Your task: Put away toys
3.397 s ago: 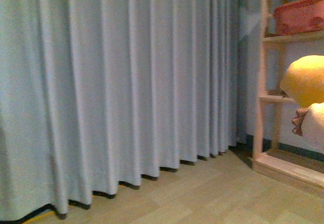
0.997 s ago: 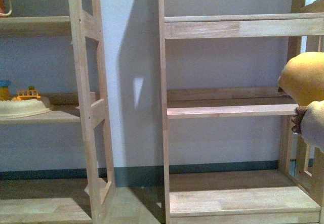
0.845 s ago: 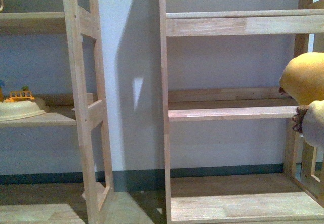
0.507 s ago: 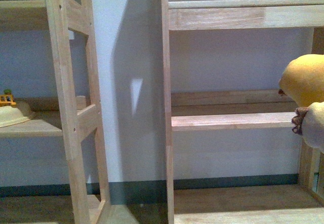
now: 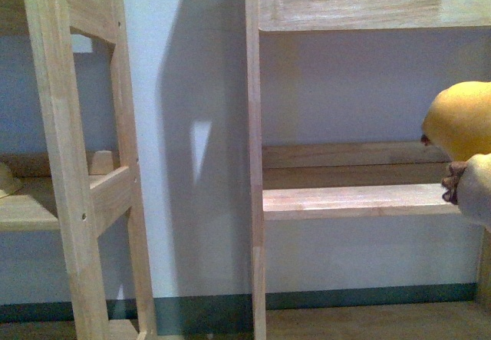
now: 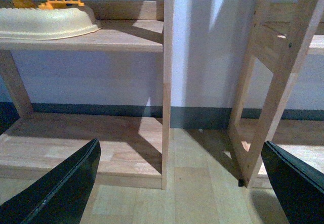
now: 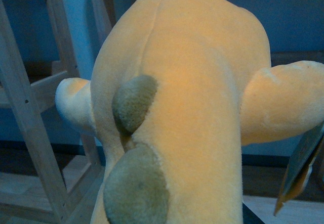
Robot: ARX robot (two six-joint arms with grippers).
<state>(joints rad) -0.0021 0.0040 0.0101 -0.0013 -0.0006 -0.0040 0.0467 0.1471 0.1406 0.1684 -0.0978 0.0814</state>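
**A:** One toy to log: the plush toy, yellow-orange, at the right edge of the front view, about mid-height. Status?

**B:** Not put away. It hangs in the air, level with the middle shelf board of the right shelf unit, at that board's right end. I cannot tell whether it touches the board. The board shows bare.

**A:** Right gripper?

**B:** Its fingers are hidden, because the plush fills the right wrist view. The toy hangs with nothing under it, so I judge the gripper clamped on it. This is inferred, not seen.

**A:** Left gripper?

**B:** Spread wide, with nothing between its two black fingers. It looks toward the floor in front of the shelves.

**A:** What is left?

**B:** By my judgement: carry the toy in over a board, set it down, let go. None of that is done.

**A:** Counts.

**B:**
- Plush toys: 1.
- Grey-green patches showing on it: 2.
- Hang tag: 1.
- Shelf units in the front view: 2, the second being the left shelf unit.
- Cream play set with yellow-orange pieces, on that unit's shelf: 1.
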